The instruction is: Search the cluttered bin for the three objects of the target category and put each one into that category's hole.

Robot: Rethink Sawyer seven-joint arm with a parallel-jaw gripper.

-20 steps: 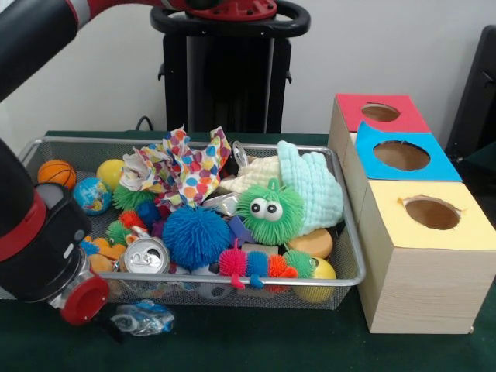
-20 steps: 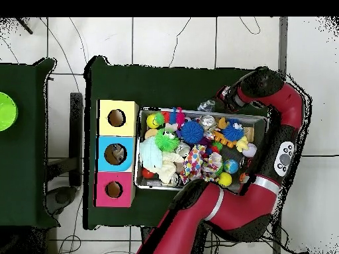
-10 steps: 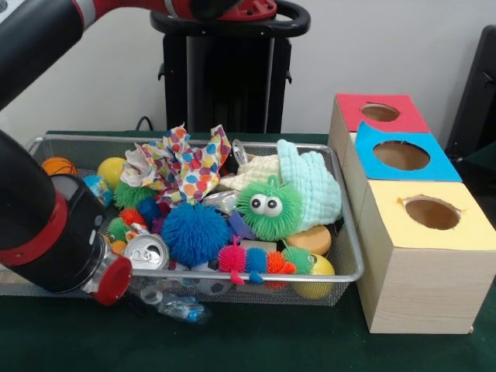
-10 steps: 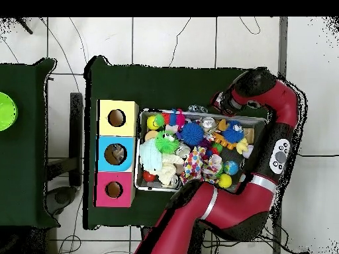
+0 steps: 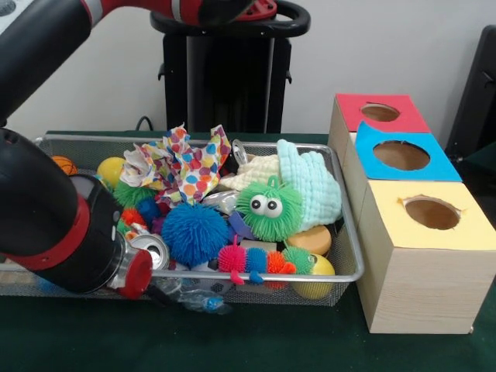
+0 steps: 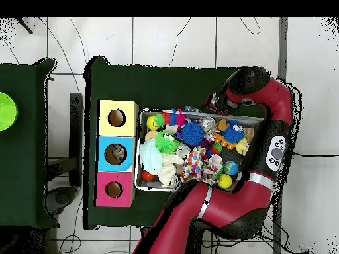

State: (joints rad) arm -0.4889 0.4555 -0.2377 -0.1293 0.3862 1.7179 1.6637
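Observation:
The silver wire-mesh bin [image 5: 232, 277] lies in the middle of the table and is full of toys, balls and cloths; it also shows in the overhead view [image 6: 259, 120]. The hole [image 5: 401, 155] in the blue-topped box is to the right of the bin, between the red and yellow boxes, and shows in the overhead view [image 6: 116, 154]. My gripper [image 5: 172, 293] hangs just outside the bin's front rim near its left end, shut on a crushed clear plastic bottle [image 5: 198, 300] with blue on it. In the overhead view the gripper [image 6: 200, 109] is at the bin's upper rim.
In the bin are a soda can [image 5: 152, 249], a blue spiky ball [image 5: 194, 232], a green fuzzy toy with eyes [image 5: 270, 209], a many-coloured caterpillar [image 5: 260, 263], a polka-dot cloth [image 5: 186, 167] and a pale green cloth [image 5: 314, 186]. The red-topped box [image 5: 380, 113] and the yellow-topped box [image 5: 431, 213] flank the blue one.
The gripper has moved right along the bin's front rim, carrying the crushed bottle with it. The things in the bin have not moved.

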